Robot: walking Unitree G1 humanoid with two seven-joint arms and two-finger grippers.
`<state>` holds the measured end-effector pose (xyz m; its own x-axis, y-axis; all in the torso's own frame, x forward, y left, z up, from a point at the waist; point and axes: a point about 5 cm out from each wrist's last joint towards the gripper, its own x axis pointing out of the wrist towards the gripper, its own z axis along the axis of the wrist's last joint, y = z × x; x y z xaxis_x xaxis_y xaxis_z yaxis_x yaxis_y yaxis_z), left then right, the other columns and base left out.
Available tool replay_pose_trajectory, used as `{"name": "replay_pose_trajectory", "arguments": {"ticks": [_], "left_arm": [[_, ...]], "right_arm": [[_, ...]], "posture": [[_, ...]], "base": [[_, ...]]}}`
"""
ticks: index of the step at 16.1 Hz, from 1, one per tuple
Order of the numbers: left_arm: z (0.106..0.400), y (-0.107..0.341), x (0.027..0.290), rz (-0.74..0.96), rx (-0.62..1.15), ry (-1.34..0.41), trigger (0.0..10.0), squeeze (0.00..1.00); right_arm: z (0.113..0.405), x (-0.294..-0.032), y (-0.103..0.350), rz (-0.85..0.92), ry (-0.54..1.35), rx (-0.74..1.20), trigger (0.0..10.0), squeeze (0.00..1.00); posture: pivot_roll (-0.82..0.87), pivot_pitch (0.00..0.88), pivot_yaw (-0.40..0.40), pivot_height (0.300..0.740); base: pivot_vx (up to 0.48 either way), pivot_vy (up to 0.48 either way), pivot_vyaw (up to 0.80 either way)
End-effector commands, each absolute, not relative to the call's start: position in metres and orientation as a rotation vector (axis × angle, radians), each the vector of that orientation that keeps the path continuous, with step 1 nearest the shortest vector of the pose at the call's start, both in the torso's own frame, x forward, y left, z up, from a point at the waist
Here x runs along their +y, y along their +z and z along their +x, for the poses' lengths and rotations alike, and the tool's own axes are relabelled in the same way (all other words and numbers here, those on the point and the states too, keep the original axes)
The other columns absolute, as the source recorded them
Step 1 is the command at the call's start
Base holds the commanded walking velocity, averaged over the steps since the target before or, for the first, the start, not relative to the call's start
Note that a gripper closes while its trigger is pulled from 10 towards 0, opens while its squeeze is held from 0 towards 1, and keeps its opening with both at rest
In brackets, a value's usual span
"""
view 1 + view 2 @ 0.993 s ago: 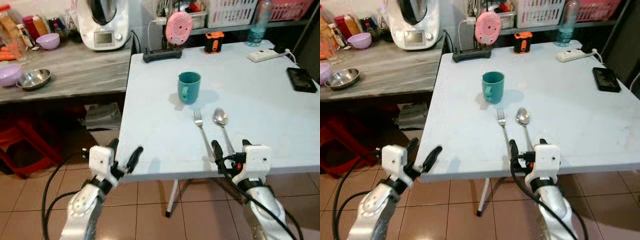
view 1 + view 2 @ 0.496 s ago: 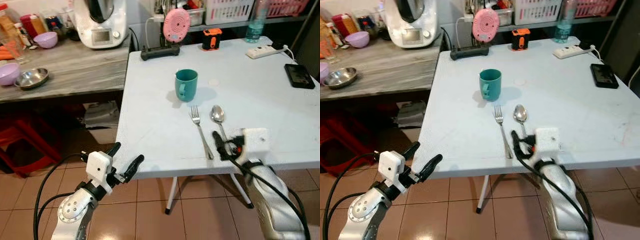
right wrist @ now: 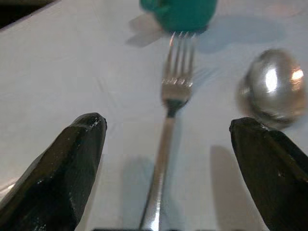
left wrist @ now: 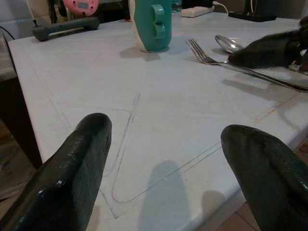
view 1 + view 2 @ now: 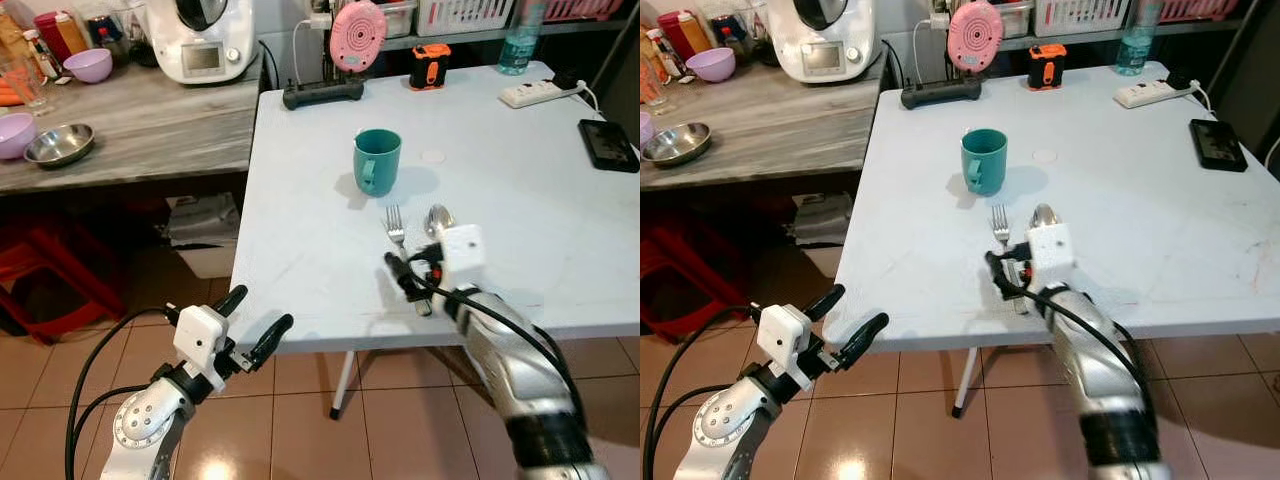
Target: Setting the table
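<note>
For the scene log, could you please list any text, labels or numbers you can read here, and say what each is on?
None can be read.
White kitchen appliance: its front display panel is too small to read.
Jars and bottles on the counter: labels blurred.
Orange and black device: no legible marking.
Teal mug, fork, spoon: no lettering seen.

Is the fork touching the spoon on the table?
Apart. The right wrist view shows bare table between the fork and the spoon.
</note>
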<state>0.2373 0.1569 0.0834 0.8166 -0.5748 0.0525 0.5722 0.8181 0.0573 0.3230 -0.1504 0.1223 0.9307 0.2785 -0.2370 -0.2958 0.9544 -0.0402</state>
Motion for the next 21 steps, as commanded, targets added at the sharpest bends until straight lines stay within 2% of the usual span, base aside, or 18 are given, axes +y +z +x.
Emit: {"name": "replay_pose_trajectory", "arguments": {"ticks": [1,5,6,7,13,14,16,17,18,19,20,21], "left_arm": [[0.235,0.085,0.159,0.053,-0.071,-0.623,10.0,0.00],[0.235,0.087,0.158,0.049,-0.078,-0.648,10.0,0.00],[0.235,0.087,0.158,0.050,-0.078,-0.654,10.0,0.00],[0.236,0.088,0.157,0.053,-0.082,-0.661,10.0,0.00],[0.235,0.092,0.154,0.047,-0.098,-0.706,10.0,0.00],[0.236,0.094,0.153,0.043,-0.104,-0.722,10.0,0.00],[0.237,0.097,0.150,0.042,-0.112,-0.743,10.0,0.00],[0.238,0.101,0.148,0.044,-0.118,-0.751,10.0,0.00],[0.238,0.102,0.147,0.042,-0.118,-0.760,10.0,0.00],[0.237,0.101,0.147,0.040,-0.113,-0.769,10.0,0.00],[0.236,0.100,0.145,0.040,-0.104,-0.787,10.0,0.00],[0.235,0.099,0.145,0.038,-0.101,-0.792,10.0,0.00]], "right_arm": [[0.327,-0.144,0.122,-0.078,0.320,0.242,10.0,0.00],[0.338,-0.130,0.115,-0.095,0.401,0.295,9.9,0.00],[0.338,-0.128,0.112,-0.105,0.411,0.310,2.0,0.00],[0.339,-0.126,0.107,-0.113,0.420,0.332,0.0,0.00],[0.334,-0.139,0.099,-0.138,0.362,0.371,0.0,0.00],[0.332,-0.141,0.098,-0.136,0.356,0.371,1.6,0.00],[0.328,-0.144,0.096,-0.133,0.341,0.378,3.7,0.00],[0.326,-0.146,0.093,-0.123,0.329,0.384,8.6,0.00],[0.323,-0.149,0.090,-0.116,0.316,0.392,5.8,0.00],[0.322,-0.151,0.088,-0.111,0.306,0.399,0.7,0.00],[0.321,-0.153,0.087,-0.105,0.298,0.405,0.0,0.00],[0.320,-0.153,0.086,-0.106,0.295,0.408,0.0,0.00]], "posture": [[-0.07,0.111,0.088,0.740],[-0.07,0.112,0.085,0.740],[-0.06,0.110,0.084,0.740],[-0.06,0.106,0.081,0.740],[-0.06,0.095,0.082,0.740],[-0.06,0.094,0.084,0.740],[-0.06,0.092,0.087,0.740],[-0.07,0.092,0.089,0.740],[-0.07,0.091,0.093,0.740],[-0.07,0.091,0.096,0.740],[-0.07,0.091,0.098,0.740],[-0.07,0.091,0.099,0.740]], "base": [[0.000,0.000,0.00],[0.000,0.000,0.00],[0.000,0.000,0.00],[0.000,0.000,0.00],[0.000,0.000,0.00],[0.000,0.000,0.00],[0.000,0.000,0.00],[0.000,0.000,0.00],[0.000,0.000,0.00],[0.000,0.000,0.00],[0.000,0.000,0.00],[0.000,0.000,0.00]]}}
